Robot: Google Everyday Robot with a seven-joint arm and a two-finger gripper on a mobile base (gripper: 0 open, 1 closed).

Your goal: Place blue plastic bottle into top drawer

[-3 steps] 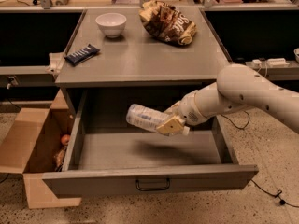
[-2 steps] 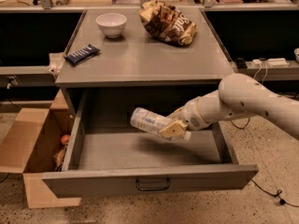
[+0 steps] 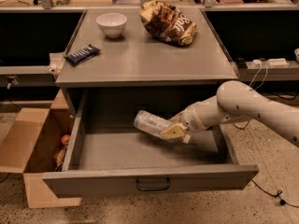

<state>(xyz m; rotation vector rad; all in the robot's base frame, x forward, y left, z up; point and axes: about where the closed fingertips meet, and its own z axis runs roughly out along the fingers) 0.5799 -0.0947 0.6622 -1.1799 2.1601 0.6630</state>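
Observation:
The blue plastic bottle, clear with a pale label, lies tilted inside the open top drawer, held above the drawer's floor. My gripper is shut on the bottle's right end, reaching in from the right over the drawer's side wall. The white arm runs off to the right. The drawer is pulled fully out, with its black wire handle centred on the front panel.
On the cabinet top stand a white bowl, a dark blue snack bar and a brown chip bag. An open cardboard box with small items sits on the floor at the left. Cables lie at the right.
The arm has moved the bottle slightly right and deeper into the drawer; the grip is unchanged.

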